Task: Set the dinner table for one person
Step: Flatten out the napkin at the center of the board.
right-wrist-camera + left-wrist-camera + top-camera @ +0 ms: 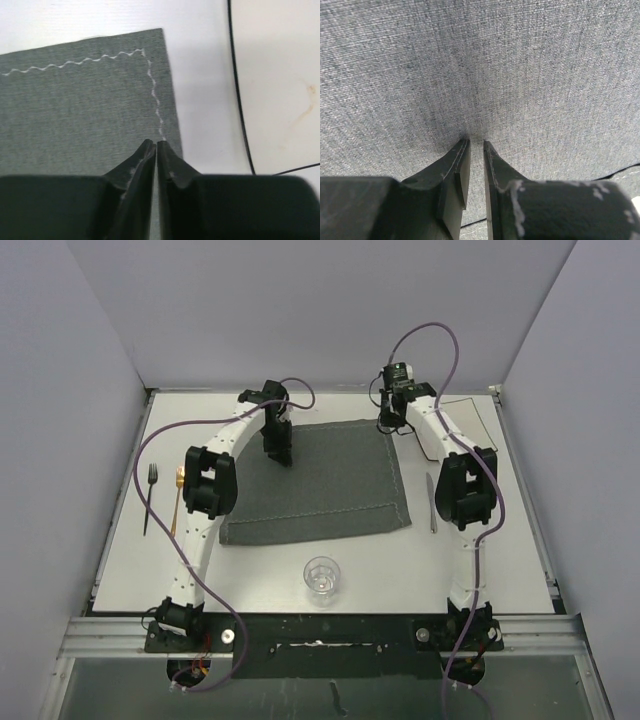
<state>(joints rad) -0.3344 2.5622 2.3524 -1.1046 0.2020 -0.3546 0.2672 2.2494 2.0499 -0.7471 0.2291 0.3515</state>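
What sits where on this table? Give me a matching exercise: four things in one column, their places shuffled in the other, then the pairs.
Things:
1 fork
2 knife
3 glass
4 placemat

Places:
A centre of the dinner table
B just right of the placemat
C far left, beside the gold spoon
D near edge, in front of the placemat

Pairs: 1-C, 2-B, 3-D, 4-A

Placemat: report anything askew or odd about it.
The placemat lies skewed on the table: its near edge slants, the near left corner bulges outward, and a faint fold crosses its near part. Both grippers, left and right, sit at its far edge.
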